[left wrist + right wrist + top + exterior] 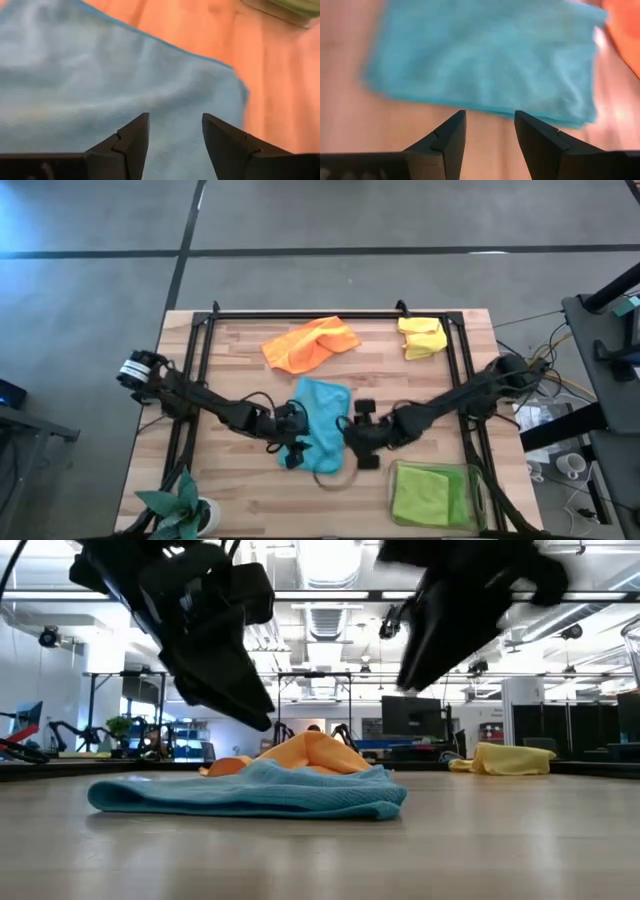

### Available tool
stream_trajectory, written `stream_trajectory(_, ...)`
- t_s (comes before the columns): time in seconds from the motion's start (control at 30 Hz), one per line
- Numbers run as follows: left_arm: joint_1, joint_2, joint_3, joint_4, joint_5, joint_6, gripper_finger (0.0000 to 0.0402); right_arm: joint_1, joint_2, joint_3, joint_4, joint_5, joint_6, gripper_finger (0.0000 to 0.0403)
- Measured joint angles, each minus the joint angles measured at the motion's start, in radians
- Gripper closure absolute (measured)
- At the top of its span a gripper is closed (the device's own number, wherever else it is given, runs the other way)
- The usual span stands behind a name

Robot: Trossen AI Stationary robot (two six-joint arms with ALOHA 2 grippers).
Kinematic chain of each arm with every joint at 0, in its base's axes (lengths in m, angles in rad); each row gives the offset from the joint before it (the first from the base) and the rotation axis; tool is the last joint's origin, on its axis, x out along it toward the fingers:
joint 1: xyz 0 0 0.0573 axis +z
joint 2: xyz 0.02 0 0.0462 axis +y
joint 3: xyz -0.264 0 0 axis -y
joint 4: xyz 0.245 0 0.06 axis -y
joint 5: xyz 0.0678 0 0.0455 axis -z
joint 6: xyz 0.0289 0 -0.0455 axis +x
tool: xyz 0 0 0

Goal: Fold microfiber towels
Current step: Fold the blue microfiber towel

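I have both arms over the wooden plank table, meeting near the lower middle of the overhead frame, where a soft light blue microfiber towel lies folded over on itself, a long strip running from centre frame down toward the bottom edge. My left gripper sits at the towel's left edge, its two dark fingers parted with a clear gap and nothing between them; its wrist camera sees blue cloth spread under and beyond the tips. My right gripper sits at the towel's right edge, its fingers also apart and empty, the tips over bare wood just short of the cloth's folded border. From table height both grippers hang above the blue towel without pressing it. A crumpled orange microfiber towel lies in the upper middle of the overhead frame, a bunched yellow microfiber towel at upper right, and a folded yellow-green microfiber towel rests inside a clear rectangular plastic tray at lower right. A small green leafy plant stands at lower left.
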Motion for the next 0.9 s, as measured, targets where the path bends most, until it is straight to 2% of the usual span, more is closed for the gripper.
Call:
stream_trajectory(0.2, 0.051, 0.002, -0.002, -0.104, -0.18, 0.023, 0.0233, -0.139, 0.061, -0.064, 0.142, 0.007, 0.109, 0.0236)
stream_trajectory(0.33, 0.094, 0.044, -0.023, -0.139, -0.185, -0.066, 0.0233, -0.219, 0.109, -0.102, 0.21, 0.032, 0.123, 0.0236)
stream_trajectory(0.43, 0.097, 0.085, -0.049, -0.126, -0.175, -0.101, 0.0233, -0.237, 0.145, -0.127, 0.285, 0.024, 0.057, 0.0236)
stream_trajectory(0.53, 0.097, 0.109, -0.064, -0.115, -0.174, -0.15, 0.0233, -0.236, 0.162, -0.136, 0.237, -0.018, 0.012, 0.0236)
stream_trajectory(0.7, 0.096, 0.128, -0.068, -0.082, -0.146, -0.182, 0.0233, -0.24, 0.13, -0.123, -0.002, -0.049, 0.021, 0.0236)
stream_trajectory(0.83, 0.096, 0.107, -0.074, -0.029, -0.136, -0.166, 0.0233, -0.234, 0.071, -0.121, -0.062, -0.061, 0.009, 0.0236)
stream_trajectory(0.9, 0.096, 0.093, -0.07, -0.029, -0.122, -0.14, 0.0233, -0.236, 0.03, -0.11, -0.02, -0.057, 0.025, 0.0236)
